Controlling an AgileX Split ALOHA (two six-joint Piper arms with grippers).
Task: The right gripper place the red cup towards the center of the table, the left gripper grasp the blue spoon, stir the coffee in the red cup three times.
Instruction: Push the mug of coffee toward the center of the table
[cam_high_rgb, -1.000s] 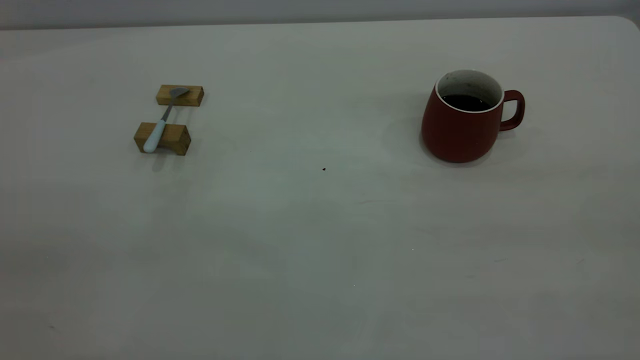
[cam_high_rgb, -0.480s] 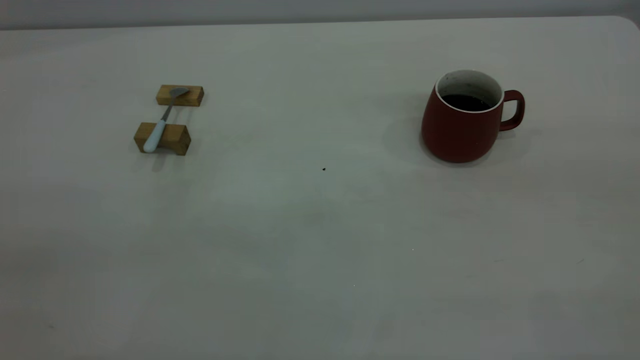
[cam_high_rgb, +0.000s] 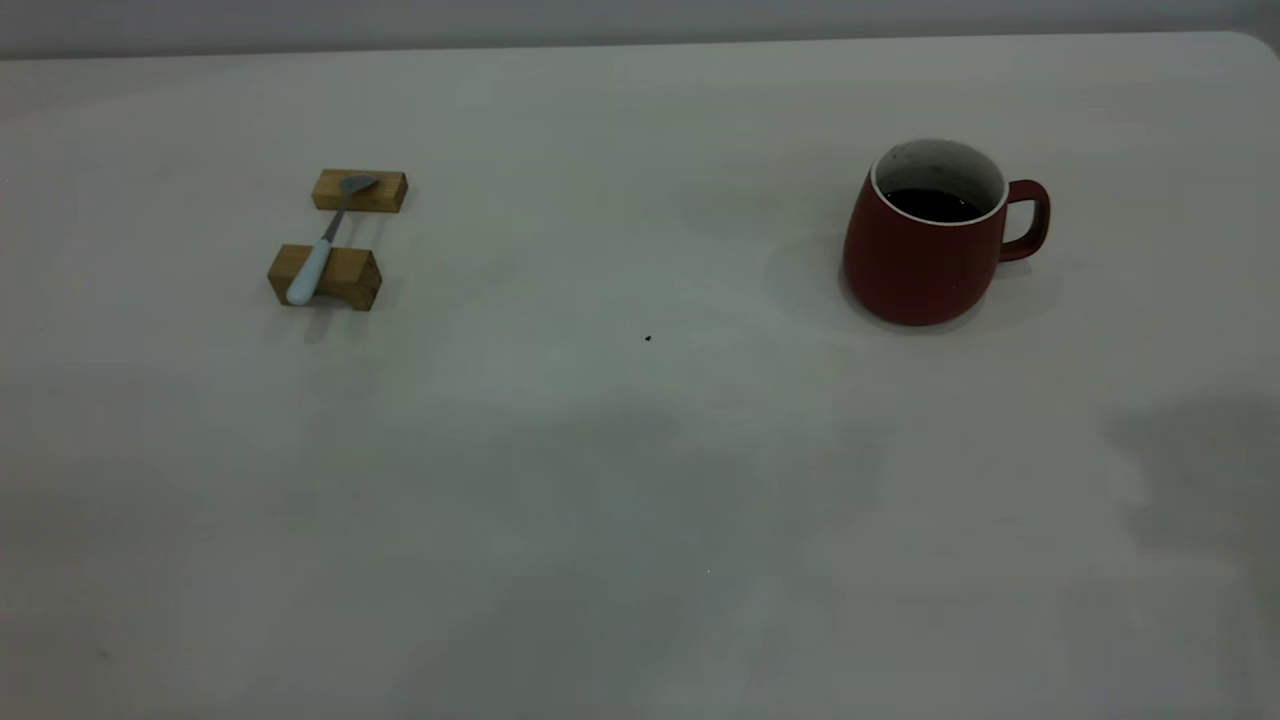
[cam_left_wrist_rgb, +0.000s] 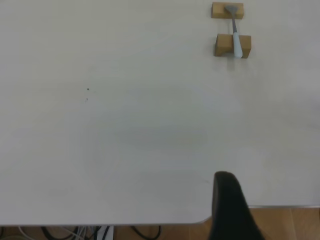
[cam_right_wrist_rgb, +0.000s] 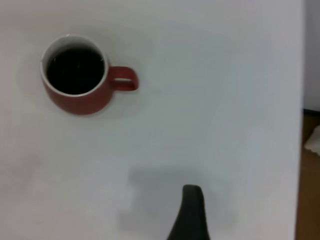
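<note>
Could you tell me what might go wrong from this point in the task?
The red cup holds dark coffee, so a jerky move toward the table's center could slosh it out. The blue spoon only bridges two wooden blocks; a slightly off grasp might knock it off them.

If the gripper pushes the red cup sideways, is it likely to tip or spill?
The red cup looks wide at its base, so it should probably slide, not tip. The coffee sits below the rim, so only a sudden push might spill it. Its side handle may make it turn.
</note>
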